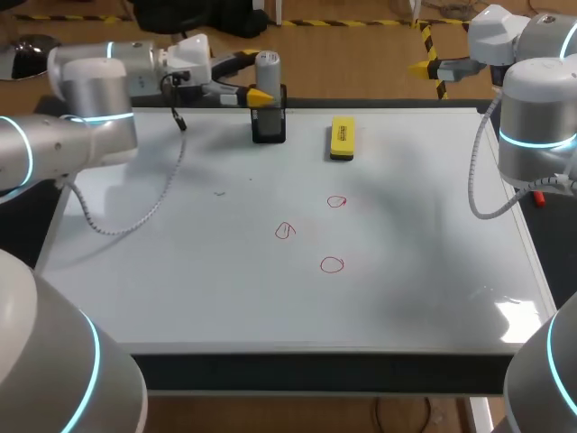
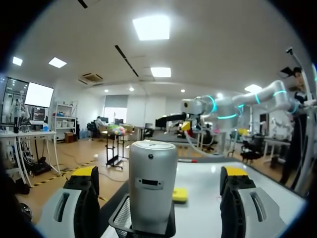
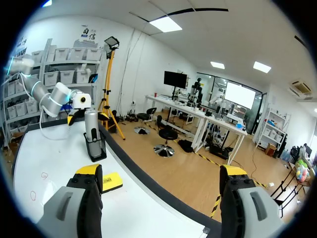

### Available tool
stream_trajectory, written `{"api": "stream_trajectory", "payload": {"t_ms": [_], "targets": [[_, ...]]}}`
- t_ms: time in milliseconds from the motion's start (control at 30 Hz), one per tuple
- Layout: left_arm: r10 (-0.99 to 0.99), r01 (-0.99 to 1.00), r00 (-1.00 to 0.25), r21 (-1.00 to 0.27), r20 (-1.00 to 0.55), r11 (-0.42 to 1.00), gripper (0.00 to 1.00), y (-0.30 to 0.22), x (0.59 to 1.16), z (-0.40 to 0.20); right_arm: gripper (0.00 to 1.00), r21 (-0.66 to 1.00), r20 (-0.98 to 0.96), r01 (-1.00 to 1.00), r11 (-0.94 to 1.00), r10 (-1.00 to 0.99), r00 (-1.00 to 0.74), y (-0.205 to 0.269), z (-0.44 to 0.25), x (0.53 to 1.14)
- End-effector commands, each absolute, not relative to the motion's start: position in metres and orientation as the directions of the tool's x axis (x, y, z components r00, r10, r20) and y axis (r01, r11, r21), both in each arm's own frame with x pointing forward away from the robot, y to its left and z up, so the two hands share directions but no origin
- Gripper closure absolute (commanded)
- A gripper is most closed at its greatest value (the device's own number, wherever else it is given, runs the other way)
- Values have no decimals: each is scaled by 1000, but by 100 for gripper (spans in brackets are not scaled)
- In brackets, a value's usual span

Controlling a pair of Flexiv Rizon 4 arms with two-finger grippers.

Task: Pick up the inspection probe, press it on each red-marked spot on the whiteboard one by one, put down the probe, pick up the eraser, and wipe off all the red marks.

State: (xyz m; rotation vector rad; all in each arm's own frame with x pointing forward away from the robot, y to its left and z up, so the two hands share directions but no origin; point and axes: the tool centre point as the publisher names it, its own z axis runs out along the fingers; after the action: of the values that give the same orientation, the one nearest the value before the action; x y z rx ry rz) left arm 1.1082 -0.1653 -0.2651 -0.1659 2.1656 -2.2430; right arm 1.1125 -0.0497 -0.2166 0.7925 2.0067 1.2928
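Probe not yet picked up.
Left pincer (image 2: 159,174) gaped wide, probe (image 2: 152,184) between its fingers, ungripped; right pincer (image 3: 161,174) wide, empty. Pressing red marks (image 1: 286,231) and wiping with eraser (image 1: 342,138) lay ahead.

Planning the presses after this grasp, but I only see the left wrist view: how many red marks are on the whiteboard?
Observer: Three: the far mark, the left mark and the near mark, all on the whiteboard, nearer the robot than the probe.
Operator: Is the eraser among them?
Observer: No, the eraser lies apart, farther back beside the probe's holder.
Operator: And the right gripper?
Observer: The right gripper is open and empty, beyond the whiteboard's far right corner.
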Motion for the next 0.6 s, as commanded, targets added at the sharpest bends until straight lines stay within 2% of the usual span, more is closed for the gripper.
{"api": "stream_trajectory", "payload": {"t_ms": [33,600], "targets": [[-85,-58,-995,-998,61,-36,0,-171,1110,-265,0,927,-175,154,343,756,-631,-50,-217,1113],[-101,-68,-992,-997,71,-33,0,-174,1109,-272,0,927,-175,154,343,756,-631,-50,-217,1113]]}}
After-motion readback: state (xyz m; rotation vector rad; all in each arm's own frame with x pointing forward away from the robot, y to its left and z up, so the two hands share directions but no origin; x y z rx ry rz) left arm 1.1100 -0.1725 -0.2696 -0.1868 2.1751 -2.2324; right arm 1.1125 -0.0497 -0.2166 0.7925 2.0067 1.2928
